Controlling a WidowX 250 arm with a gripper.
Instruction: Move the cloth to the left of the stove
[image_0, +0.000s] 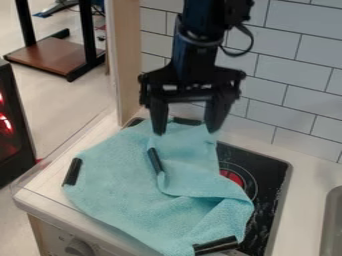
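The black gripper (187, 131) hangs over the back part of the cloth, its two fingers spread apart with nothing held between them. Below it the light blue cloth (127, 175) lies rumpled, with a fold near its middle and black strips at its corners and edge. It covers the counter at the left and the left part of the black stove (270, 175). A red burner mark shows beside the cloth's right edge. Whether the fingertips touch the cloth, I cannot tell.
A white tiled wall (294, 100) stands behind the counter (310, 170), with a wooden post (125, 60) at the back left. The rim of a sink (327, 225) is at the right edge. A control knob (79, 247) sits on the front, below the cloth.
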